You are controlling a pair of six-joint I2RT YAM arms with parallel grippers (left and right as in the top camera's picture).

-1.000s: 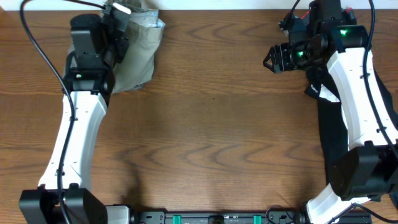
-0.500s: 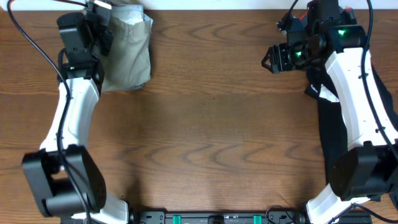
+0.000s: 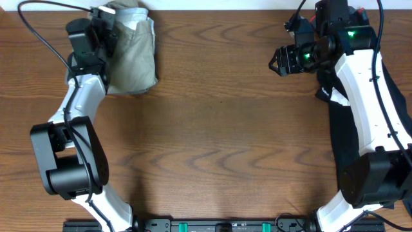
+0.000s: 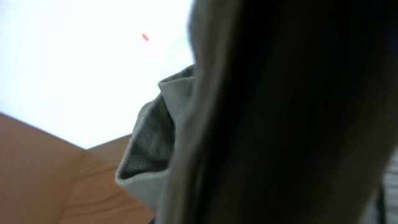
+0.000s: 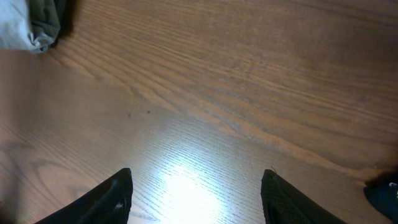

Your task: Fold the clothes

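We are looking at a brown wooden table [image 3: 219,142] taking up nearly the whole overhead view. The right arm [image 3: 368,96] is reaching up along the right edge, and the left arm [image 3: 80,106] is stretching toward the far left corner.

A long black garment [image 3: 339,138] is lying along the right side, partly under the right arm, with a white patch [image 3: 327,93] showing near its far end.

The khaki shorts [image 3: 135,58] are sitting bunched at the far left corner of the table, with pale lining showing at the top edge. We are also catching a bit of them at the top-left corner of the right wrist view [image 5: 34,25].

The left gripper [image 3: 104,18] is sitting right at the far left edge of the shorts. Its jaws are together and appear to be pinching the fabric. Cloth is pressing close to the left wrist lens, blurry and dark, with a grey-green fold [image 4: 149,152] hanging in front, so we are not seeing the fingers themselves there.

The right gripper [image 3: 277,62] is hanging over bare wood, well apart from the shorts. Its fingers [image 5: 115,196] are standing apart with nothing between them, only the table below.
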